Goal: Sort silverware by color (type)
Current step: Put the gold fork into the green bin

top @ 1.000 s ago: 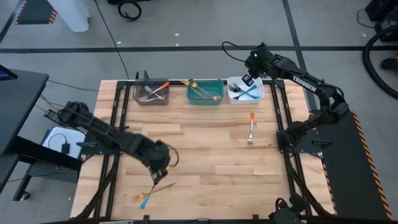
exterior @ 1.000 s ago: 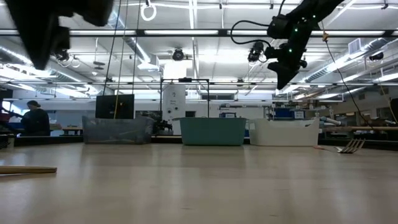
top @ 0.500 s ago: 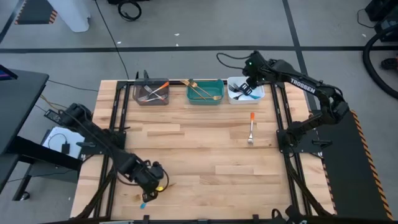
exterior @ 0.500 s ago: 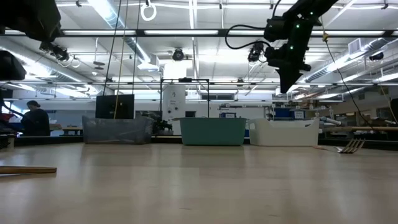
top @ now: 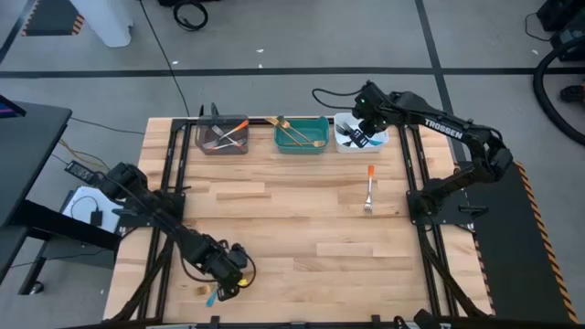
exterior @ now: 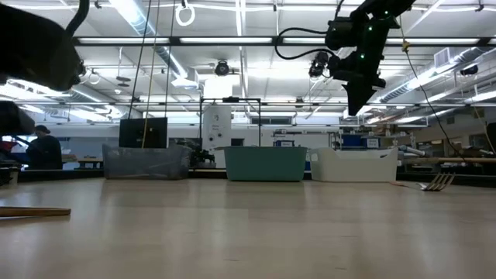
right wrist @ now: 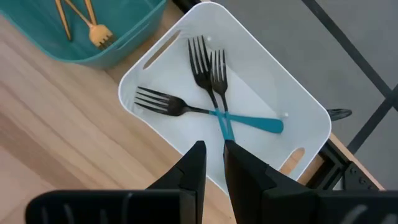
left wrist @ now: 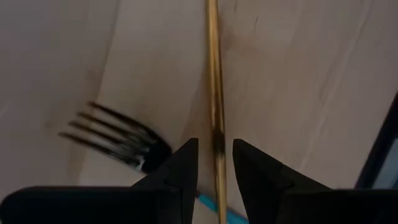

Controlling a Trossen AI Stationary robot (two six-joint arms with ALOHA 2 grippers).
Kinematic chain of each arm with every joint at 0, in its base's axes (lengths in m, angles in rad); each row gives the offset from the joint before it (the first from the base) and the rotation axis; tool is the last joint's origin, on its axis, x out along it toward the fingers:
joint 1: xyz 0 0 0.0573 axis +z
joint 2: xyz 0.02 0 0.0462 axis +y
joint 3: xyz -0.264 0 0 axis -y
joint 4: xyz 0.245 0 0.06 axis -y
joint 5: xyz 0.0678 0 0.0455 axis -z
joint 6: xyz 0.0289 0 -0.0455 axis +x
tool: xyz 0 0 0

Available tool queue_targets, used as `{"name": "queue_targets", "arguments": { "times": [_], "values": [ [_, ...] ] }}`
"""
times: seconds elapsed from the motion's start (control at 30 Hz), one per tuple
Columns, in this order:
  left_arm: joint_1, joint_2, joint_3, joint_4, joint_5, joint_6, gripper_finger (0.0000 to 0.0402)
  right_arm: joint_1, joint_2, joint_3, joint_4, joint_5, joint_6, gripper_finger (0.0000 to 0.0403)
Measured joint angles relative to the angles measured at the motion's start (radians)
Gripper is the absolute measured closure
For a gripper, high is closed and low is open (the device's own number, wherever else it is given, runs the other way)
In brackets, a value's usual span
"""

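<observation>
Near the table's front left, my left gripper (top: 230,274) (left wrist: 216,149) hangs low and open, one finger on each side of a thin gold utensil (left wrist: 213,74) lying flat on the wood. I see no touch. A blue-handled fork (left wrist: 118,140) (top: 211,296) lies beside the gold utensil. My right gripper (top: 362,137) (right wrist: 214,149) hovers above the white bin (right wrist: 273,87), its fingers a narrow gap apart with nothing between them. Three blue-handled forks (right wrist: 214,81) lie crossed in that bin. An orange-handled fork (top: 369,187) lies on the table's right half.
Three bins stand in a row at the far edge: the grey bin (top: 223,135) with orange-handled pieces, the teal bin (top: 302,133) with gold ones, and the white bin (top: 361,135). Black rails (top: 411,174) run along both table sides. Bare wood lies across the middle.
My left gripper has come down and toward the table's near edge, ending low over the gold utensil with its fingers astride it. My right gripper has shifted a little toward the near edge over the white bin and tipped further down. No silverware has moved.
</observation>
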Motion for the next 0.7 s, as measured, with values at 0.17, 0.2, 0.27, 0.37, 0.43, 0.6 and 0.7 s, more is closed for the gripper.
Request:
{"name": "queue_targets", "arguments": {
  "times": [0.17, 0.2, 0.27, 0.37, 0.43, 0.6, 0.7],
  "values": [
    [-0.001, 0.044, 0.003, 0.042, 0.001, 0.012, 0.0292, 0.001, 0.000, 0.000, 0.000, 0.001, -0.002, 0.0339],
    [-0.001, 0.048, 0.003, 0.044, 0.002, 0.010, 0.0292, 0.001, 0.000, 0.000, 0.000, 0.002, -0.002, 0.0339],
    [0.000, 0.055, 0.004, 0.036, 0.002, 0.003, 0.0292, 0.001, 0.000, 0.000, 0.002, 0.003, -0.002, 0.0339],
    [0.000, 0.065, 0.007, -0.007, 0.001, -0.030, 0.0296, 0.001, 0.000, 0.000, 0.005, 0.003, -0.003, 0.0339],
    [0.001, 0.075, 0.009, -0.028, -0.001, -0.043, 0.0310, 0.001, 0.000, 0.000, 0.005, 0.003, -0.003, 0.0339],
    [0.007, 0.087, 0.011, -0.034, 0.000, -0.050, 0.0379, 0.001, 0.000, 0.000, 0.007, 0.003, -0.004, 0.0339],
    [0.029, 0.087, 0.010, -0.026, 0.013, -0.044, 0.0379, 0.001, 0.000, 0.000, 0.009, 0.005, -0.011, 0.0339]
  ]
}}
